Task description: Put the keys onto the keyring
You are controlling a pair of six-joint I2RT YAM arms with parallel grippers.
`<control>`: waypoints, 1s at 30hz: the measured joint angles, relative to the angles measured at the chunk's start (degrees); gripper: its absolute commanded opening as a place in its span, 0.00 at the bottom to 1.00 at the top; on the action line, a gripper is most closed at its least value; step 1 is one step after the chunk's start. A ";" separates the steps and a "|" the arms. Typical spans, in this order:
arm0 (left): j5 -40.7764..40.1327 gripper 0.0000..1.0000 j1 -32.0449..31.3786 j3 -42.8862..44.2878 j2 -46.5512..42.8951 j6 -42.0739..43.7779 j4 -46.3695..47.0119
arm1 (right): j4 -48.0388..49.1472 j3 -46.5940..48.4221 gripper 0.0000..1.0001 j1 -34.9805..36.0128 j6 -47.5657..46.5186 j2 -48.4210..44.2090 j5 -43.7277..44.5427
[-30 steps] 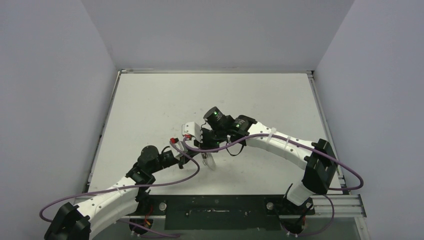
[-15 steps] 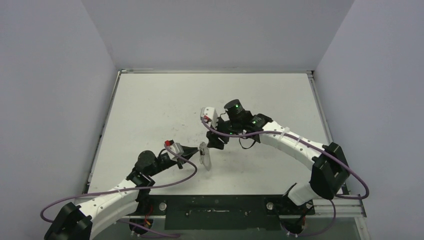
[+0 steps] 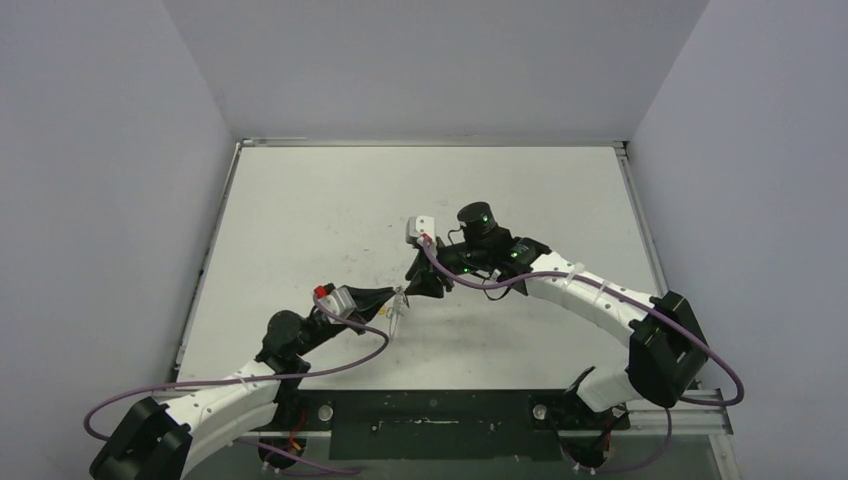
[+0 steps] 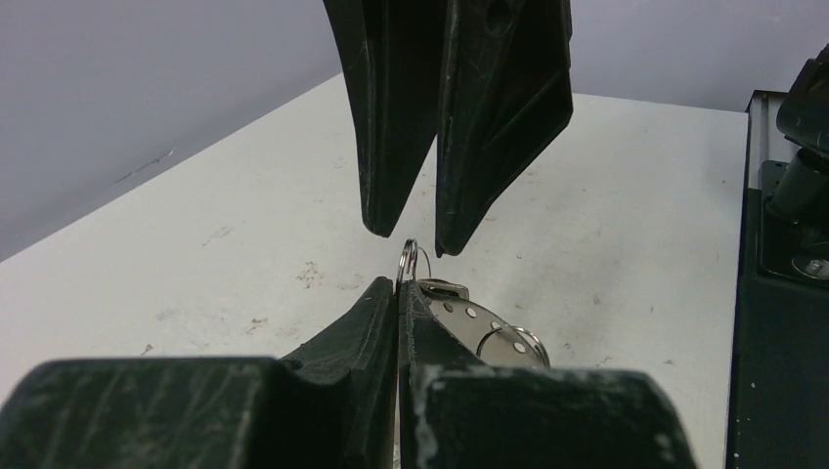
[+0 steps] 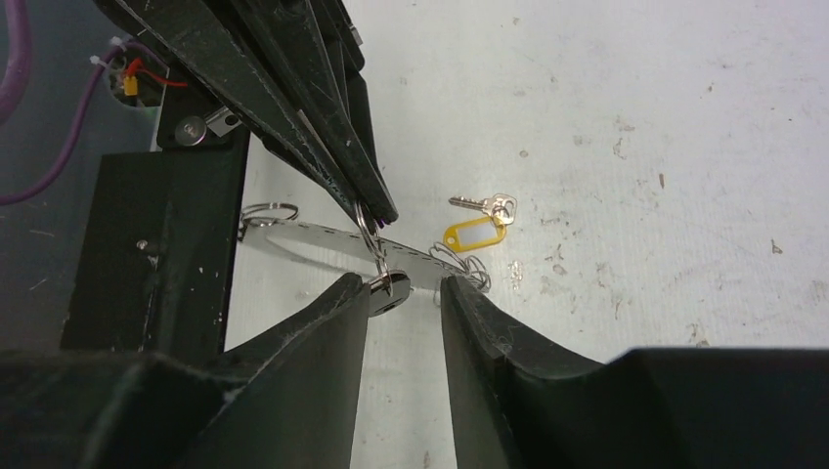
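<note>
My left gripper (image 4: 399, 285) is shut on a small ring (image 4: 411, 262) of the keyring (image 4: 481, 328), a silvery perforated band held above the table. My right gripper (image 5: 403, 285) faces it tip to tip, open. A small metal clasp hangs from that ring (image 5: 370, 231) and rests against the right gripper's left finger (image 5: 337, 311); the other finger stands clear of it. A yellow-tagged key (image 5: 472, 234) lies on the table beyond the keyring (image 5: 311, 237). In the top view both grippers meet at mid-table, left gripper (image 3: 393, 297), right gripper (image 3: 412, 286).
Purple cables (image 3: 330, 365) loop off both arms over the near table. The black base rail (image 3: 430, 412) runs along the front edge. Grey walls close in the white table (image 3: 330, 190) on three sides.
The right gripper went from shut to open, drew back to the right, then returned to the keyring. The left gripper stayed shut and rose slightly with the keyring.
</note>
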 measured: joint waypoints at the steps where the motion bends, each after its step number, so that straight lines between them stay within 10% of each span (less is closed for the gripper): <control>1: -0.04 0.00 0.00 0.00 -0.02 0.00 0.28 | 0.37 -0.02 0.26 0.00 0.20 0.20 -0.22; 9: -0.13 0.00 0.00 0.00 -0.81 -0.04 0.44 | 1.90 0.00 0.00 0.00 1.01 3.41 -0.96; 21: -0.57 0.00 0.00 0.00 -0.81 -0.15 0.46 | 3.76 0.00 0.00 0.00 1.86 4.87 -2.29; 26: -0.68 0.00 0.00 0.00 -0.81 -0.17 0.44 | 3.50 -0.02 0.33 0.00 1.60 4.87 -2.27; 30: -0.70 0.00 0.00 0.00 -0.79 -0.22 0.44 | 3.74 -0.72 0.36 0.00 1.36 4.72 -2.05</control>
